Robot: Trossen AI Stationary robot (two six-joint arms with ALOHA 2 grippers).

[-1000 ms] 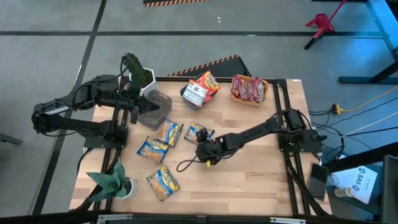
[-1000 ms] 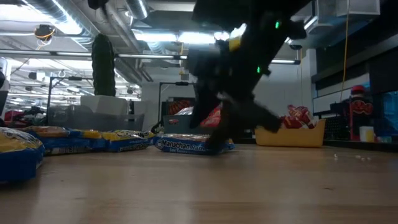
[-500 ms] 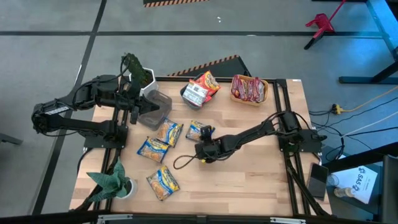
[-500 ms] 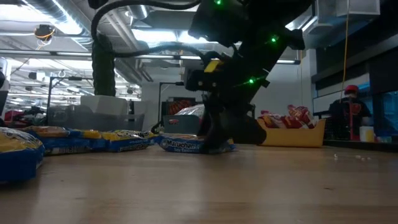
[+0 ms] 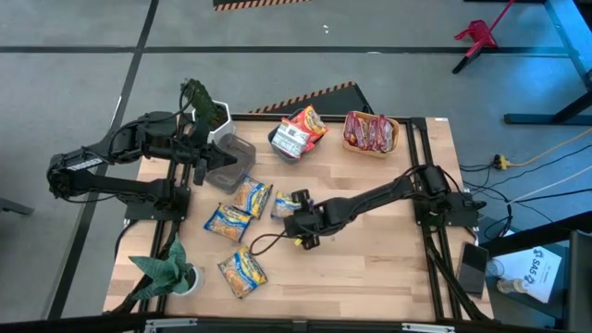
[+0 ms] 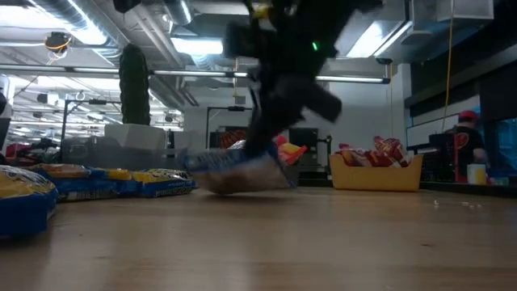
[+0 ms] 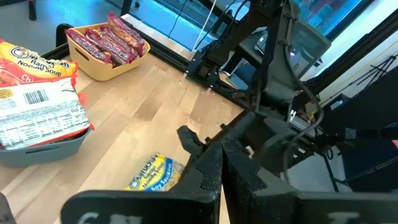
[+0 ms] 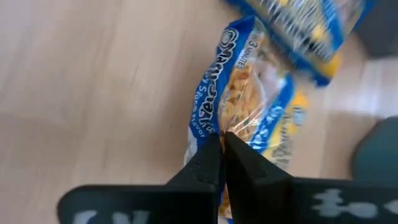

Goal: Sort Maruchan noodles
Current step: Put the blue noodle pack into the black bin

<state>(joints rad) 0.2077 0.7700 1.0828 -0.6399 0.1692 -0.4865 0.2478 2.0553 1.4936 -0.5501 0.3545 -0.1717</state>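
From above, your right gripper point(image 5: 294, 208) sits mid-table, fingers clamped on a blue-and-yellow noodle packet point(image 5: 285, 204); your left gripper point(image 5: 200, 166), fingers together, waits by the grey bin point(image 5: 231, 159); at table height, the packet point(image 6: 234, 170) hangs tilted, one end low; in the right wrist view, the fingers point(image 8: 211, 162) pinch its edge point(image 8: 239, 118).

Even overhead lighting, soft shadows. Low view: bright ceiling lights point(image 6: 202, 44) glare; right arm point(image 6: 283, 73) motion-blurred, backlit. Right wrist view: background smeared by motion.
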